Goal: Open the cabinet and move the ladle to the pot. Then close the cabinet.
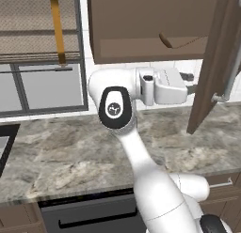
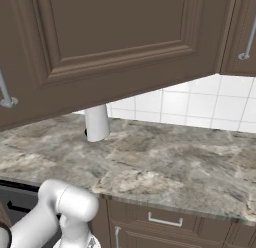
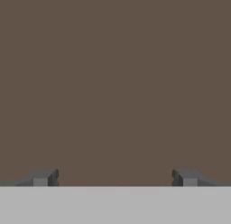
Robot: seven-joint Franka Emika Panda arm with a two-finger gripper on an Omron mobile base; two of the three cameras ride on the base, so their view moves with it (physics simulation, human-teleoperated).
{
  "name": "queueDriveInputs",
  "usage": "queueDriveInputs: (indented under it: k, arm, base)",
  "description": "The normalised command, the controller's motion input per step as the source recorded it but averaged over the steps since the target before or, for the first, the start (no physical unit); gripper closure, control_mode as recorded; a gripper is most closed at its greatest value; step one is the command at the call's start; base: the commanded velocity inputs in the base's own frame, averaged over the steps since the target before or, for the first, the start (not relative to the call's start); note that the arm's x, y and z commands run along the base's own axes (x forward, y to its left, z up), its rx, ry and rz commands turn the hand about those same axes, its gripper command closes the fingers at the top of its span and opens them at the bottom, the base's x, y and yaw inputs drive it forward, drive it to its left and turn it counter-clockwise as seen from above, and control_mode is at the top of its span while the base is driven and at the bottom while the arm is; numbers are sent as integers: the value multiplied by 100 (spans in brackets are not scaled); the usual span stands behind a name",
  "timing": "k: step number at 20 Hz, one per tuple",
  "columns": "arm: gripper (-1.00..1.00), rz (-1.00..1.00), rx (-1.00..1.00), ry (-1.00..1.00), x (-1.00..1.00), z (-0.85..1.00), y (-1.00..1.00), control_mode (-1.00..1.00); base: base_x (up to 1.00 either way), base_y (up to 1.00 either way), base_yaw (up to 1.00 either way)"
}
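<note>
Left base view: cabinet (image 1: 141, 25) across the upper middle and right of the frame, one door (image 1: 212, 67) swung out edge-on at the right, silver bar handle (image 1: 230, 77) on its outer face. Lighter brown interior exposed. Ladle (image 1: 181, 43) lying on the cabinet floor at upper centre-right, dark curved scoop end toward the left, thin handle running right toward the open door. White arm rising from lower right, bending at a dark joint in mid-frame, hand pointing right just below the cabinet's bottom edge. Gripper (image 1: 190, 84) close beside the inner face of the open door, under the ladle, apart from it; dark finger (image 1: 187, 77) partly visible by the door. Marbled countertop (image 1: 61, 152) across the middle, window (image 1: 42, 53) at upper left, dark oven front along the bottom edge.

Right base view: large raised-panel door face filling the upper half, another bar handle (image 2: 6, 94) at the left edge. White paper-towel roll (image 2: 96, 123) upright on the counter below the door at centre-left, white tiled wall (image 2: 200, 104) behind on the right.

Hand view: plain brown surface straight ahead, very close. Two dark fingertips (image 3: 44, 177) at the bottom corners, spread wide apart, nothing between them: jaws fully open and empty.
</note>
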Motion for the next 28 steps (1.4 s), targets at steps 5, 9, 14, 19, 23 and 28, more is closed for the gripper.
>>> queueDriveInputs:
  k: [5,9,14,19,23,28]
  arm:
    - [-100,-19,0,-4,-100,6,-100,-100]
    - [-100,-9,0,-1,-83,6,-100,-100]
    - [-100,-1,0,0,-37,7,-100,-100]
    - [-100,2,0,0,-8,10,-99,-100]
    - [-100,11,2,0,0,7,-75,-100]
    - [-100,14,5,0,0,4,-42,-100]
  base:
    - [0,0,0]
    - [0,0,0]
    - [0,0,0]
    - [0,0,0]
    - [0,0,0]
    - [0,0,0]
